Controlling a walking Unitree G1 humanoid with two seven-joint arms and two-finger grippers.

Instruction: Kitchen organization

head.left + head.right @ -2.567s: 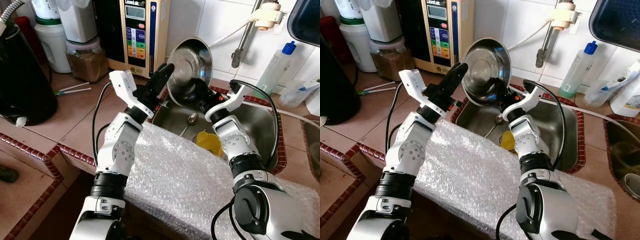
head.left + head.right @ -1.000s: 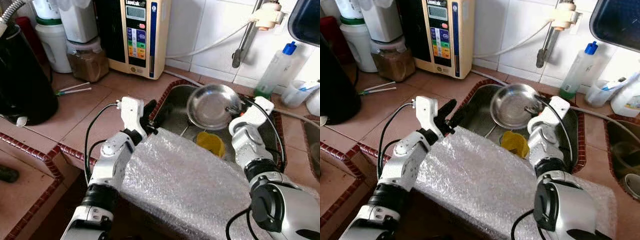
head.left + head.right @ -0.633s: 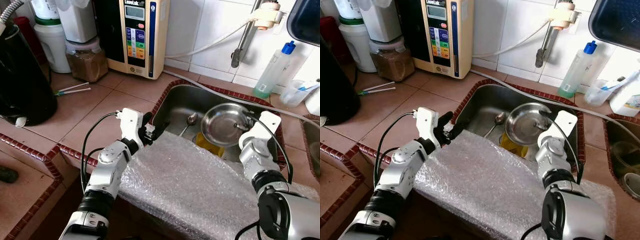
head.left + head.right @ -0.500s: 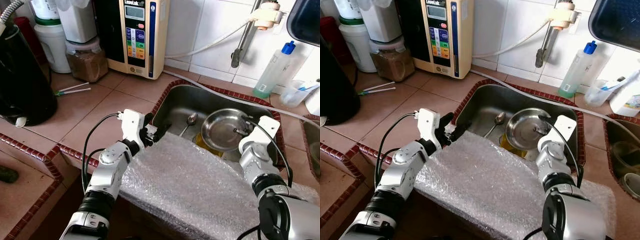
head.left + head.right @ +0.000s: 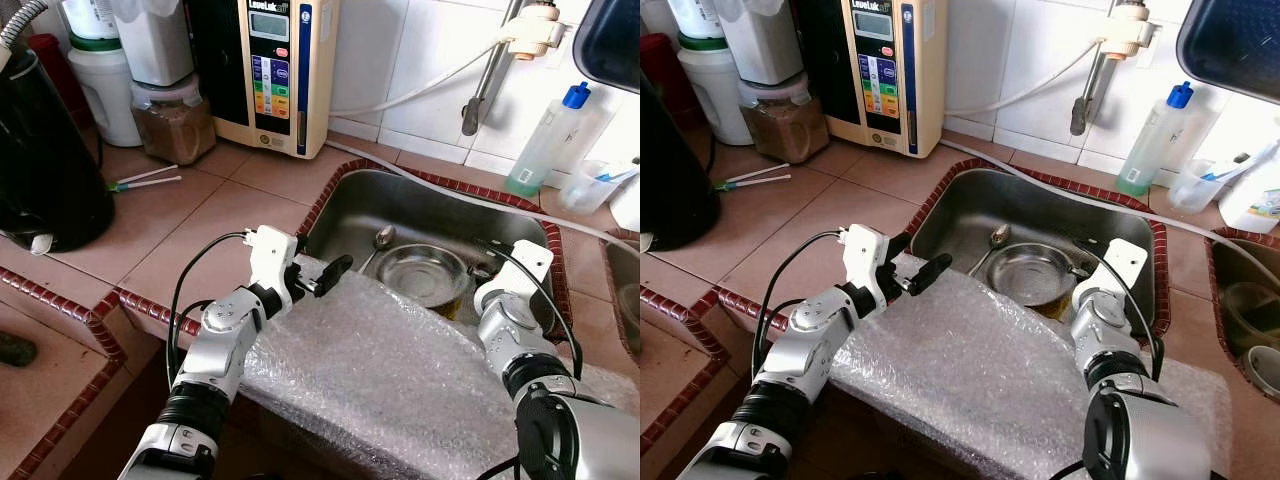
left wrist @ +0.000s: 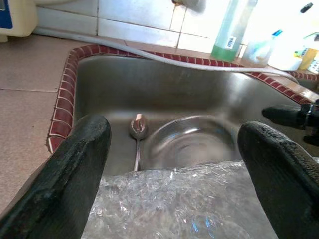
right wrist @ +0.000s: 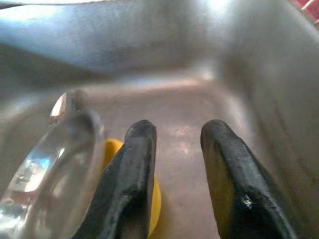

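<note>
Steel bowl lying in sink beside spoon, right tool just right of it – fingers parted, empty, left tool wide open, empty – over bubble wrap at sink's near-left rim.

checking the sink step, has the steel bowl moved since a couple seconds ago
Yes. The steel bowl has come down from upright near the water purifier to the bottom of the sink, beside the spoon.
</note>
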